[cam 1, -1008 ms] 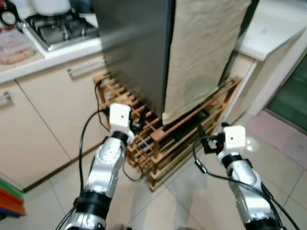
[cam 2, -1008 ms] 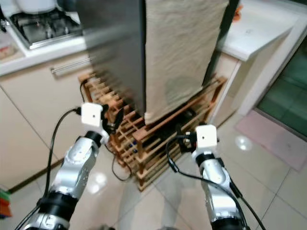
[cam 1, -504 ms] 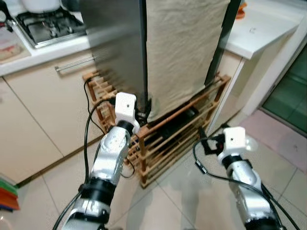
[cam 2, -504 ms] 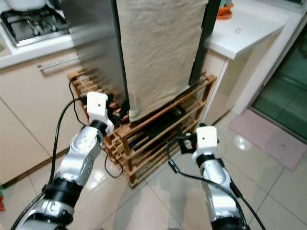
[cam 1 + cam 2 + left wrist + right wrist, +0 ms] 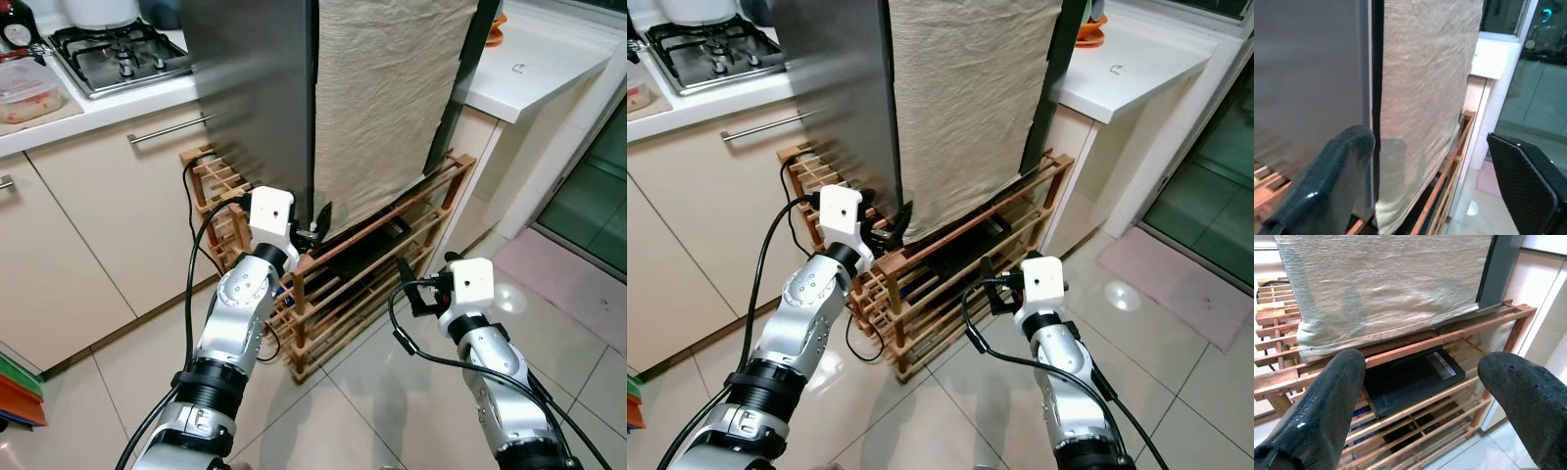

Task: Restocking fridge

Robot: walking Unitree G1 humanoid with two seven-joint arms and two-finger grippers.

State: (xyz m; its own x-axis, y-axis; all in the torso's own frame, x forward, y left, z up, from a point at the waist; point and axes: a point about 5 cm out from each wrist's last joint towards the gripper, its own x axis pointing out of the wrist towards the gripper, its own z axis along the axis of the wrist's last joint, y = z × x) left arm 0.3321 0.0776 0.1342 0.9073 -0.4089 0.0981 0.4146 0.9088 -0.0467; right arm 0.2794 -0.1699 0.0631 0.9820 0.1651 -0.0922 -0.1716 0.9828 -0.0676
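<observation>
Left eye view shows the left tool point(image 5: 315, 220) raised to the bottom corner of the fridge point(image 5: 260, 88), its black fingers spread apart right at the dark seam between the steel side and the cloth point(image 5: 392, 98) that hangs over the door front. The right tool point(image 5: 409, 286) hangs lower, in front of the wooden rack point(image 5: 382, 264) the fridge stands on, fingers also apart and holding nothing.

The likely next step is pulling the door open, and the main risk is that the fingers pinch the loose cloth instead of the door edge, so the cloth slides or drags down and the door stays put. A hard tug so low could also rock the fridge on the slatted rack, which looks light. The cable point(image 5: 196, 235) looping beside the left arm might snag on the rack's corner.

A black box point(image 5: 1415, 377) lies on a rack shelf below the door. A hob point(image 5: 118, 54) and a food tub point(image 5: 29, 98) sit on the worktop point(image 5: 98, 113) at the fridge's left; a second worktop point(image 5: 549, 64) is at its right.
</observation>
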